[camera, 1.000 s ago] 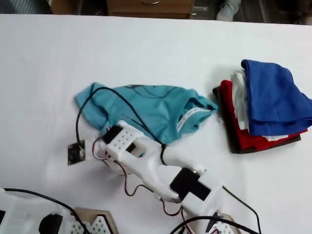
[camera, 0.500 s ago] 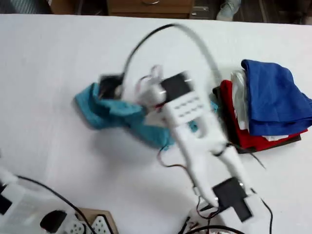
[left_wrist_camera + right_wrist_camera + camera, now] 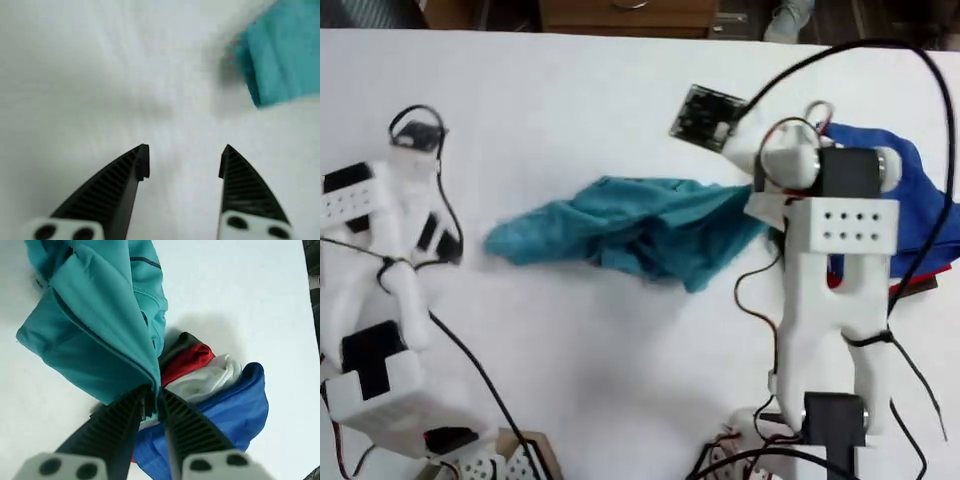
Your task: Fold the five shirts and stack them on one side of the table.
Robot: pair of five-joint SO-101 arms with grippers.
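Beside the stack point(image 3: 880, 210) of four folded shirts, we are pinching the crumpled teal shirt point(image 3: 640, 225) in our right gripper point(image 3: 153, 395) — left gripper point(image 3: 185, 150) gaping wide over the table point(image 3: 620, 100) — the last one, we judge, left to fold.

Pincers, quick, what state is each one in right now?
Left pincer: open, holding nothing.
Right pincer: closed on the teal shirt.

White tabletop point(image 3: 570, 90). Across middle: teal shirt point(image 3: 630, 230), crumpled, stretched sideways, one end reaching stack. At right side: stack of folded shirts point(image 3: 215, 390), with dark shirt point(image 3: 176, 347) lowest, then red shirt point(image 3: 189, 362), white shirt point(image 3: 207, 380), blue shirt point(image 3: 235, 410) on top, rumpled.
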